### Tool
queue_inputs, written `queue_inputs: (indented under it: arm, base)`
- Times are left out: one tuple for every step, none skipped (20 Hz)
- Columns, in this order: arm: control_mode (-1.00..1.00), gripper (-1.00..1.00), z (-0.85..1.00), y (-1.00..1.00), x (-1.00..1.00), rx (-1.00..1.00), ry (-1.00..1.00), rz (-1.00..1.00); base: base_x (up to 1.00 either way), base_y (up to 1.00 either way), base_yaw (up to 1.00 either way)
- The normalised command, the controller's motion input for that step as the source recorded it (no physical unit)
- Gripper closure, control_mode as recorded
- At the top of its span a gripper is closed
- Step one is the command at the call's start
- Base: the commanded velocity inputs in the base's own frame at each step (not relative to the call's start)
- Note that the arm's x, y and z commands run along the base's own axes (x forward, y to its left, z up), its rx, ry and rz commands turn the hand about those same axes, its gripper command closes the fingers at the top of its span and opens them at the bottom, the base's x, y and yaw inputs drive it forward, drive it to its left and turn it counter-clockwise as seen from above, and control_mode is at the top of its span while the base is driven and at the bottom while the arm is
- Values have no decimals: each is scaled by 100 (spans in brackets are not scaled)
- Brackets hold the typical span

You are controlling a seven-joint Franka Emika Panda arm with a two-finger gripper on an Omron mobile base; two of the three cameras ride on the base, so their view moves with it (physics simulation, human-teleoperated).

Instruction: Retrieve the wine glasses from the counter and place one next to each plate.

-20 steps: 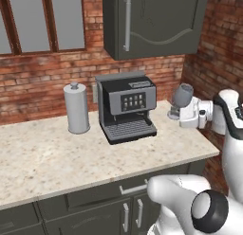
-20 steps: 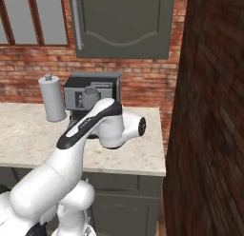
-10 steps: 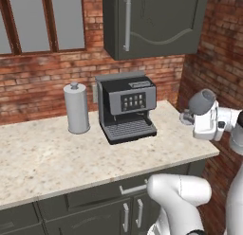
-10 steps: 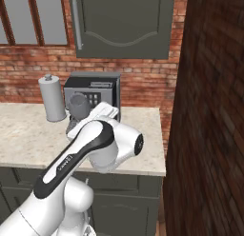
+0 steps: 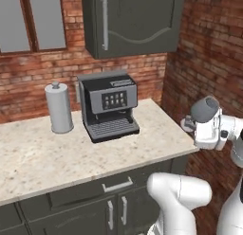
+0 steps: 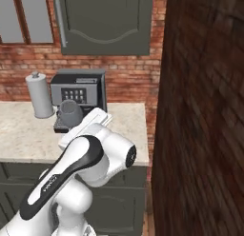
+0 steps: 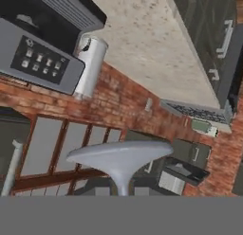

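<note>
Smoky grey stemmed wine glass (image 5: pixel 205 109) sits clamped in the white gripper (image 5: pixel 203 130), lifted just off the right end of the beige speckled stone counter (image 5: pixel 57 153); its stem is hidden by the hand. Red brick wall (image 5: pixel 137 77) backs a black coffee machine (image 5: pixel 109 106) and grey cylinder canister (image 5: pixel 59 108).

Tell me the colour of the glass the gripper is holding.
The wine glass is smoky dark grey, its bowl showing best in the left base view, clamped in the gripper.
</note>
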Motion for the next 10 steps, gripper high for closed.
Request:
queue_inputs:
  arm:
    - [100,100,0,0,0,0,0,0]
    - [100,100,0,0,0,0,0,0]
    - [100,100,0,0,0,0,0,0]
    - [100,100,0,0,0,0,0,0]
    - [100,100,0,0,0,0,0,0]
    - [100,100,0,0,0,0,0,0]
    - [100,100,0,0,0,0,0,0]
    - [100,100,0,0,0,0,0,0]
    - [100,100,0,0,0,0,0,0]
    - [100,100,0,0,0,0,0,0]
  base:
    - [-13,-90,-42]
    - [-6,-83,-43]
    - [-8,-81,-48]
    - [-6,-81,-57]
    - [-7,-84,-66]
    - [0,-71,-73]
    - [0,-50,-82]
    - [0,-28,-91]
    - [0,-4,-98]
    - [0,0,-100]
